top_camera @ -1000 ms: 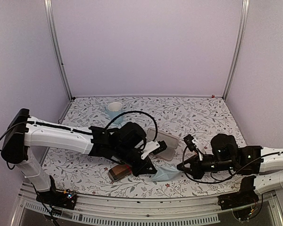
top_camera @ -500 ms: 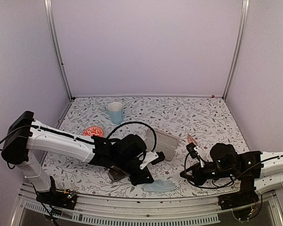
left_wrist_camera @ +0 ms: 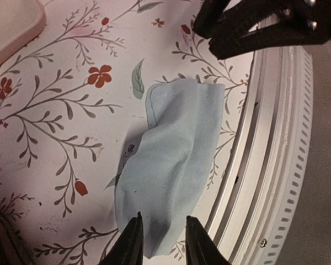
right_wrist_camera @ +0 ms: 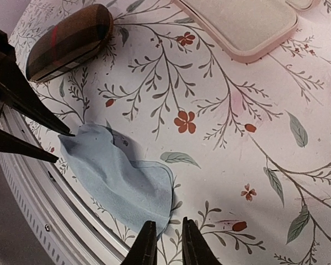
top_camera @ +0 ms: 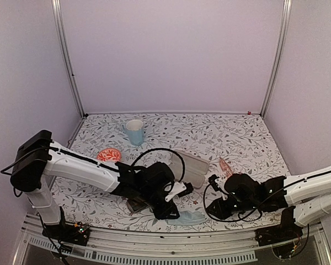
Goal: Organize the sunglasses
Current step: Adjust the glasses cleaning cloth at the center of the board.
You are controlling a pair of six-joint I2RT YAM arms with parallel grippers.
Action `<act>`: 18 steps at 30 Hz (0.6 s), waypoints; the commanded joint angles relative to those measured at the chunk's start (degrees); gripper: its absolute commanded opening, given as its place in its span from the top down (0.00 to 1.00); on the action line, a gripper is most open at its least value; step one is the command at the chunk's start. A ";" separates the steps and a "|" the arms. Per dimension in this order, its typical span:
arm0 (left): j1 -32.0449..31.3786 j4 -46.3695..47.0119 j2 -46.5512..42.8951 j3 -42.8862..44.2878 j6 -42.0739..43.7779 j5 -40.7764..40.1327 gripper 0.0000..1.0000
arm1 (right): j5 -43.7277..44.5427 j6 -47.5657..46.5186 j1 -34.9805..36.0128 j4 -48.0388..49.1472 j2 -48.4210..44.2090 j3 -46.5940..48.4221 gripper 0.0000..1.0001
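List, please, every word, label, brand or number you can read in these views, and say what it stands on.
None: no text can be read in any view.
The brown case shows only plaid bands, and the table cover only printed flowers.
The blue cloth, pink case and cup look plain.

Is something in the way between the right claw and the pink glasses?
No. Nothing visible lies on the table between the right gripper and the pink glasses. But the gripper points the other way, its tips down at the edge of the blue cloth, with the glasses behind it.
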 commanded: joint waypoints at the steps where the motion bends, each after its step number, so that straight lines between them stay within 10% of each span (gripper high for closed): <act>1: 2.43 1.41 -1.72 -2.29 -1.24 2.25 0.69 | -1.78 -2.02 -1.93 3.58 5.03 3.23 0.76; 18: 4.46 2.51 1.75 -4.48 -3.46 5.03 0.64 | -7.91 -5.22 -2.34 5.94 19.07 7.74 0.63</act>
